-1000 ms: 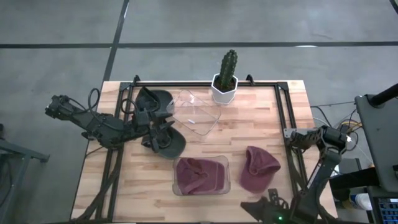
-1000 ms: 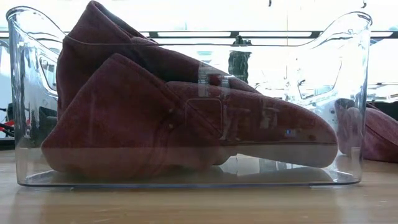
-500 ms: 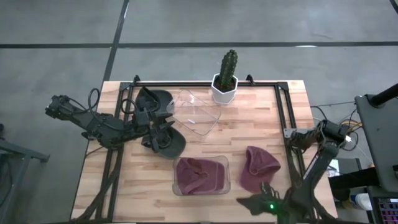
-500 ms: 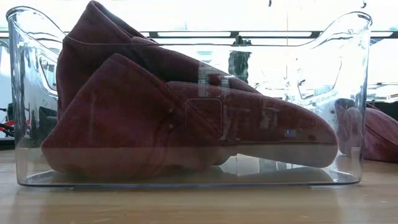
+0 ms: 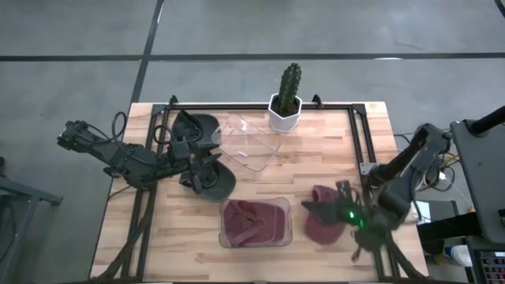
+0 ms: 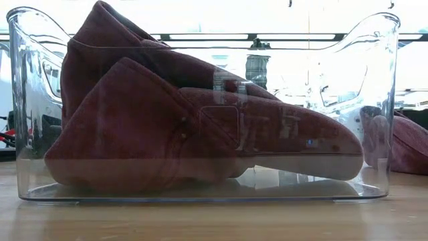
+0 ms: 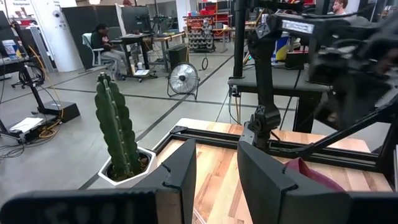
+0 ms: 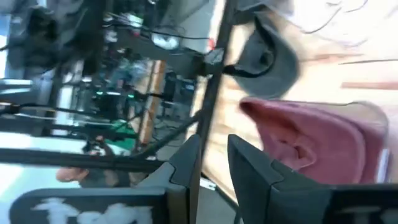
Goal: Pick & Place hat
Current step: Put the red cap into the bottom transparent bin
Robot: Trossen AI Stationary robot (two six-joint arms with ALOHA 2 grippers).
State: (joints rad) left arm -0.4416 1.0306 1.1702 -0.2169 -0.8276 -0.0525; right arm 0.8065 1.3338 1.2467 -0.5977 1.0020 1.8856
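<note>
Right gripper (image 5: pixel 323 210): over the near right part of the table, high above the loose maroon hat (image 5: pixel 325 225); from its own wrist camera the two dark fingers (image 8: pixel 186 163) stand a little apart with nothing between them, so the claw is released.
Loose maroon hat: lying on the wooden table (image 5: pixel 331 150) near the right edge, just right of the clear tub (image 5: pixel 287 213) and apart from it; partly covered by the right gripper from above; in the low view its edge shows at the far right (image 6: pixel 409 144) behind the tub.
Clear tub: at the near middle of the table; a second maroon hat (image 5: pixel 252 223) lies crumpled inside it, filling most of the tub (image 6: pixel 30 100) in the low view.
Left gripper (image 5: pixel 207 162): high over the left part of the table, above a dark grey cap (image 5: pixel 221 183); its fingers (image 7: pixel 186 165) show apart with an empty gap, released.
Another dark cap (image 5: pixel 197 128): at the far left, beside an empty clear tray (image 5: pixel 251 143).
Cactus (image 5: pixel 289 83): upright in a white pot (image 5: pixel 284 117) at the far edge, just beyond the tray; also ahead of the left wrist camera (image 7: pixel 118 134).
Room: a person sits at a desk far behind the cactus (image 7: pixel 102 38).
</note>
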